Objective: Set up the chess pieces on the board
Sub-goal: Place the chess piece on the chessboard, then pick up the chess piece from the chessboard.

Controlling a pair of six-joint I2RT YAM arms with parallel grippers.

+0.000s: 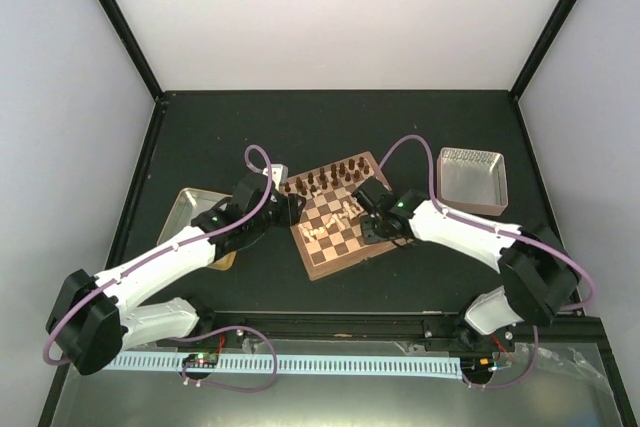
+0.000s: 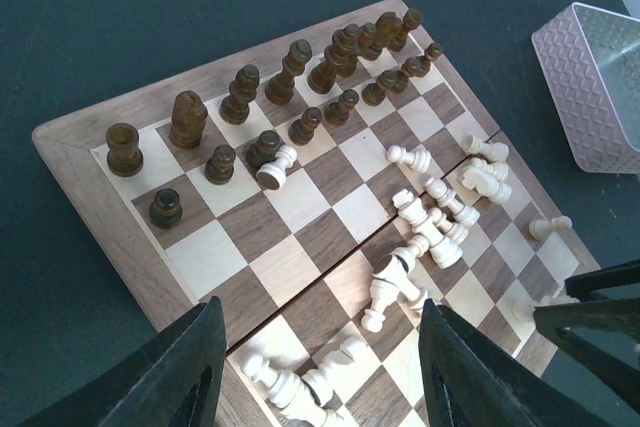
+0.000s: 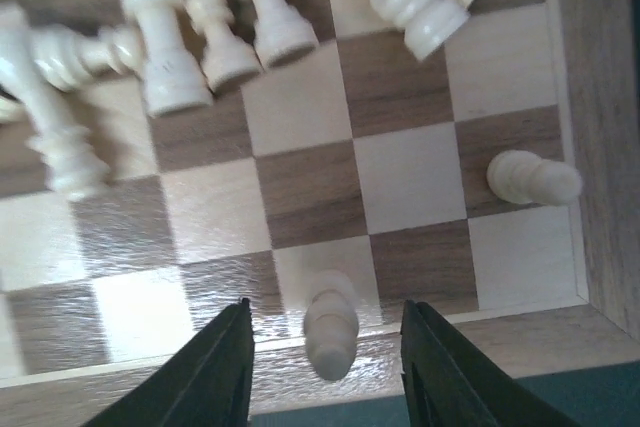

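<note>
Chess pieces (image 2: pixel 430 232), cream turned wood, smooth and rounded, mostly toppled in a heap on the checkered board (image 2: pixel 70 147). One pawn (image 3: pixel 331 332) by the border, between the spread fingers of the right gripper (image 3: pixel 327 304), untouched (gap on either side). Left gripper (image 2: pixel 322 305) agape over the board, holding nothing.

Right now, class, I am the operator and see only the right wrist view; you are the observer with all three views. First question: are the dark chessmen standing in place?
Observer: Yes, the dark chessmen stand in two rows along one edge of the board.
Operator: Any cream piece among them?
Observer: One cream pawn lies tipped against a dark pawn.
Operator: Where is the left gripper?
Observer: The left gripper hovers open over the board; toppled cream pieces show between its fingers.
</note>
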